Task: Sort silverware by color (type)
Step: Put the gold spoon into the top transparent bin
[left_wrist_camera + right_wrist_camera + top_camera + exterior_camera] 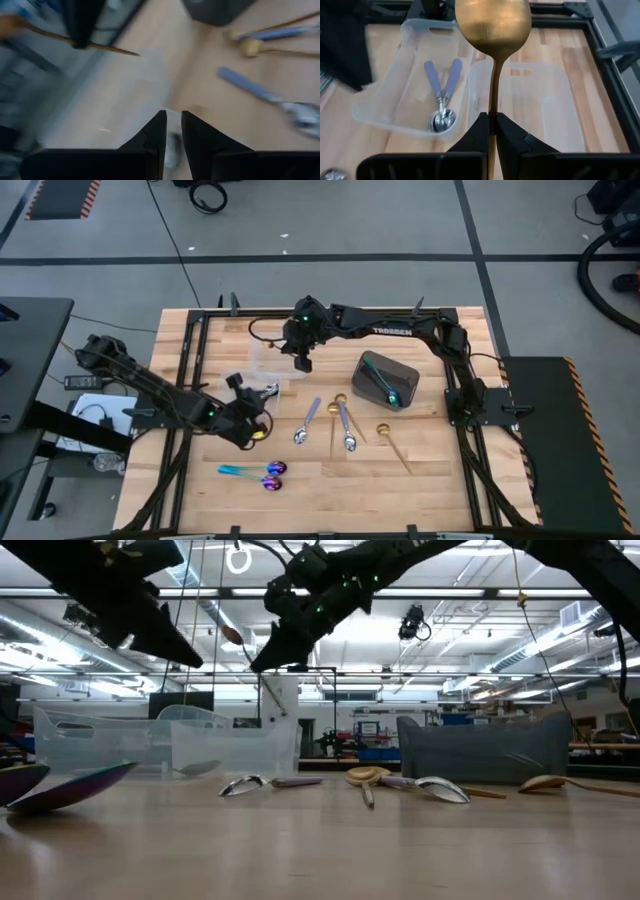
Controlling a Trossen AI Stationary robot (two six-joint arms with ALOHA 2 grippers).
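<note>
a slim gold metal spoon [493, 30] is held upright by its handle in the closed fingers of the right gripper [493, 131], raised above two clear plastic containers [415, 75] at the far middle of the wooden table [440, 480]. two silver spoons with pale blue-grey handles [441, 95] are seen lying together in the left-hand container, bowls touching; the container directly under the gold spoon is seen bare. the left gripper [172, 135] is poised well above the table on the left, just beside the near edge of the containers, its fingers set to a narrow gap; a small blurred shape shows between them and whether it is gripped cannot be told. two more silver spoons [306, 422] and three loose gold spoons [392, 444] are spread across the middle of the table, near a dark grey bin [385, 379] in which a teal handle [384, 387] is visible. two iridescent blue-purple spoons with teal handles [256, 473] are laid side by side toward the near left, well apart from the bin.
</note>
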